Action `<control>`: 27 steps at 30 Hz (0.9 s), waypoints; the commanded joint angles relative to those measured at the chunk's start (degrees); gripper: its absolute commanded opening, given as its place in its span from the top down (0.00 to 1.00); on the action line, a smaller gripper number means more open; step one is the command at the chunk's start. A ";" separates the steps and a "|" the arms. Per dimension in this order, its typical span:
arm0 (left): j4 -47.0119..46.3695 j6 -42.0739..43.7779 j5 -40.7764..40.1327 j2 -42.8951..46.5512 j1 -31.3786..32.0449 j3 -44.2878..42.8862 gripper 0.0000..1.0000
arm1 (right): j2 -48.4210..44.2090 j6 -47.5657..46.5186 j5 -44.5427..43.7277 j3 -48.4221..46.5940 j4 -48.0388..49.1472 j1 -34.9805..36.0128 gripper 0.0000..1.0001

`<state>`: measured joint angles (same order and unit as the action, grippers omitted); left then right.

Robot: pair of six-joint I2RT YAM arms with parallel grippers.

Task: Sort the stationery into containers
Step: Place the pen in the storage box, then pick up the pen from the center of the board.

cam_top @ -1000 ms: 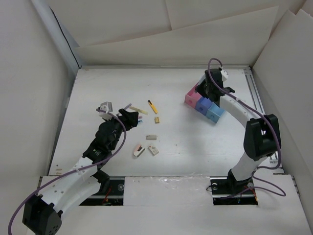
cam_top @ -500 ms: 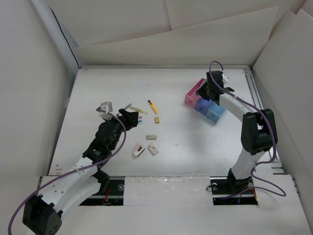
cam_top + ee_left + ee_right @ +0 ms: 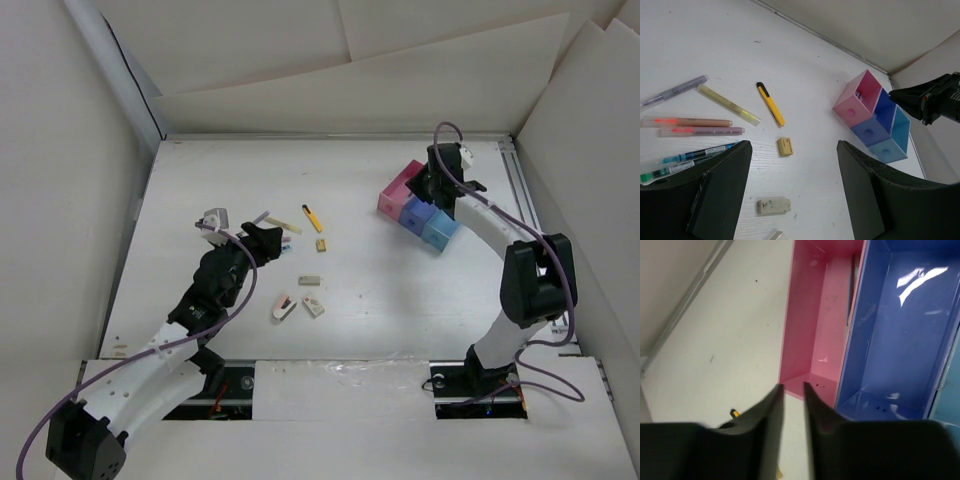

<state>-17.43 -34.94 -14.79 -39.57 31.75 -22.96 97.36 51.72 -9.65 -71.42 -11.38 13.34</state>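
Left jaws gape empty near the pens [image 3: 700, 131] on the worktop [image 3: 805, 65] – light, stiff, slippery, so we should pinch mid-barrel; right jaws, barely parted, hover by the pink container [image 3: 852, 107]

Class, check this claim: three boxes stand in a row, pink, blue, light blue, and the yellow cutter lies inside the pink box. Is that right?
Not quite. The cutter lies on the table beside the pens, not inside the pink box; the left wrist view shows it. The boxes do run pink, blue, light blue.
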 commanded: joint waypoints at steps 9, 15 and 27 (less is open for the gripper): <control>1.16 -1.79 -7.35 6.43 -0.28 -0.25 0.45 | 7.12 -15.68 -4.59 -12.31 -4.17 19.25 1.00; 1.79 -2.33 -9.47 10.39 -0.28 0.90 0.42 | 18.20 -20.52 -3.19 -21.12 -6.37 25.32 0.52; 2.40 -2.33 -8.33 8.63 -0.28 0.37 0.41 | 33.06 -22.46 -4.94 -34.84 -14.11 27.78 0.47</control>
<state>-13.82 -36.97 -23.16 -31.11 31.75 -22.83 129.58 30.52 -13.15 -102.76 -23.46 40.49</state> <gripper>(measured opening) 0.585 0.529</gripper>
